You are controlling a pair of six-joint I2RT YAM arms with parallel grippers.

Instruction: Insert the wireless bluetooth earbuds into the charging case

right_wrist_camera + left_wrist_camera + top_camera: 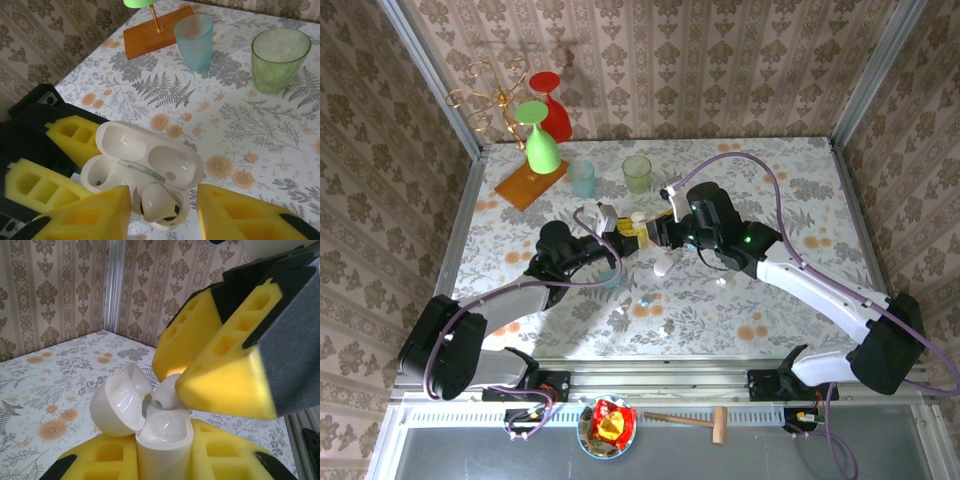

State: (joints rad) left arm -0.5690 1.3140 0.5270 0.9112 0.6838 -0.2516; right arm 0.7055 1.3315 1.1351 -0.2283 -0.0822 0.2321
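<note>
Near the middle of the table [800,200], the left gripper [162,457] is clamped tight on the case [162,435]. It holds the case upright off the cloth with its mouth up, plainly so the other arm can load it from above. The lid [120,400] is swung back on its hinge, clear of both wells. The right gripper [165,210] hangs just over the case with its jaws partway apart. The earbud [157,202] sits between them, its stem down in one well and its rounded head standing proud. From the right wrist a gap shows on either side of the bud, so I judge it let go rather than pinched, though from the left wrist one pad [220,385] seems to brush it. The other well [102,175] is empty, and a small pale bud [720,282] lies on the cloth nearby. The case is glossy hard white plastic, pebble-rounded, with moulded hollows inside the lid. The bud is equally slick, with a dark opening at its tip. Both grippers wear yellow foam-like wedges with square pockets and black backing, likely soft enough to hold such smooth shells without slipping. A blue cup [194,42] and a green cup [277,60], both translucent, stand well apart behind.
</note>
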